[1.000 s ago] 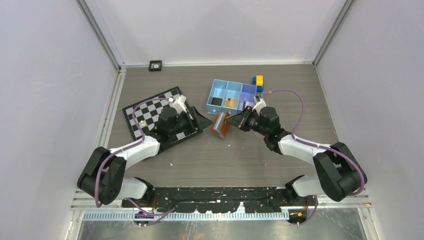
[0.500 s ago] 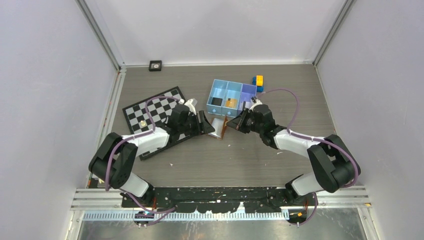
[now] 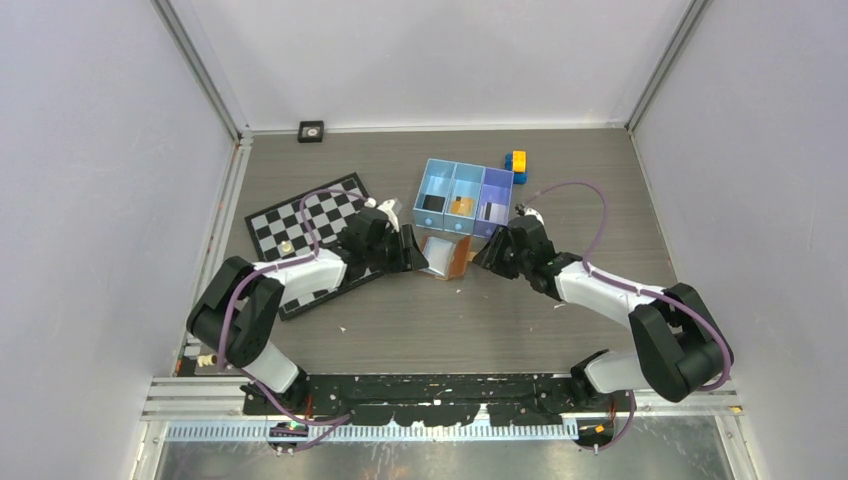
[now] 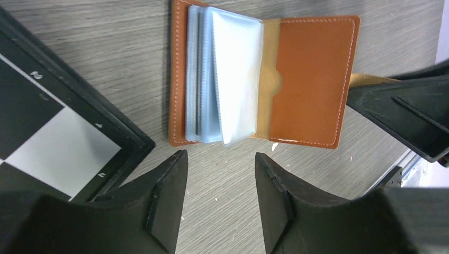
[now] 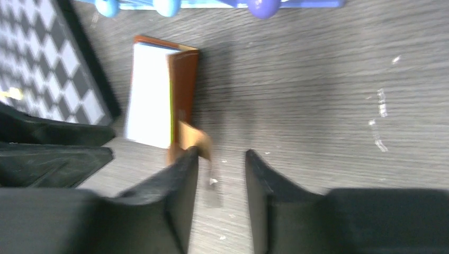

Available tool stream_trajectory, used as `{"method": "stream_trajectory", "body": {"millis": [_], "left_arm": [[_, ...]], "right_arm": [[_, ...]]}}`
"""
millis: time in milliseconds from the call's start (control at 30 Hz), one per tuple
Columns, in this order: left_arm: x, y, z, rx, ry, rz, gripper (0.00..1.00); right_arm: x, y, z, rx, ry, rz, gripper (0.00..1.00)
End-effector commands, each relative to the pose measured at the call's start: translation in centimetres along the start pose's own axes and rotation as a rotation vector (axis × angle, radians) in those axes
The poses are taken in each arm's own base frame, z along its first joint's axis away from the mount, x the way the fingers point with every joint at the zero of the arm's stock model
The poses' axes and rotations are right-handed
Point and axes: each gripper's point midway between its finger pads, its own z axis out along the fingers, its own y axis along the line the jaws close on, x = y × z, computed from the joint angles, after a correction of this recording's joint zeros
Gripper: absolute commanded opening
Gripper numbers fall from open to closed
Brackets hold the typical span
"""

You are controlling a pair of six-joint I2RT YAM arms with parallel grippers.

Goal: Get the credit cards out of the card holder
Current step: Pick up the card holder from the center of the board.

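Your card holder (image 3: 447,256) lay open on the table at frame centre, just below the blue tray (image 3: 465,164), with its clear sleeves (image 4: 235,79) fanned. Your left gripper (image 3: 415,255) sat half open and empty just left of it. Your right gripper (image 3: 482,250) was narrowly parted at its right edge, gripping nothing.

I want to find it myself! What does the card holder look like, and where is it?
Find the blue three-compartment tray in the middle of the table. Right in front of it, on the robot's side, the card holder lies open. It is the only brown thing, with shiny clear sleeves inside, unlike the black-and-white checkerboard beside it.
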Motion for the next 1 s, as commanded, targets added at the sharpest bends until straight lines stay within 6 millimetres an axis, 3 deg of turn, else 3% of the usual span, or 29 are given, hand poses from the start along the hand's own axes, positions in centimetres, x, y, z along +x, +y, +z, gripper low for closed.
{"method": "stream_trajectory", "body": {"millis": [0,67,167,300,433,600,833,967], "left_arm": [[-0.9,-1.7,0.3,0.031,-0.014,0.078,0.50],[-0.7,-1.8,0.6,0.036,0.001,0.079,0.47],[-0.7,-2.1,0.8,0.050,0.007,0.086,0.45],[-0.8,-2.5,0.9,0.052,0.009,0.114,0.46],[-0.7,-4.7,1.2,0.110,0.011,0.195,0.45],[0.6,-8.4,1.5,0.243,0.029,0.305,0.28],[1.8,-8.7,3.4,0.249,0.093,0.307,0.13],[2.1,-8.3,3.8,0.233,0.115,0.302,0.08]], "right_arm": [[-1.8,-0.9,-0.3,0.078,-0.074,0.021,0.59],[-1.9,0.3,-0.1,-0.021,-0.074,0.062,0.71],[-1.7,1.6,0.0,-0.141,-0.053,0.111,0.76],[-1.5,2.2,0.5,-0.167,-0.026,0.114,0.78],[-1.4,2.5,0.6,-0.183,-0.019,0.122,0.78],[-1.4,2.8,0.5,-0.204,-0.019,0.115,0.78],[-1.5,3.6,0.3,-0.251,-0.021,0.116,0.78],[-1.3,3.1,0.9,-0.225,-0.012,0.126,0.76]]}}
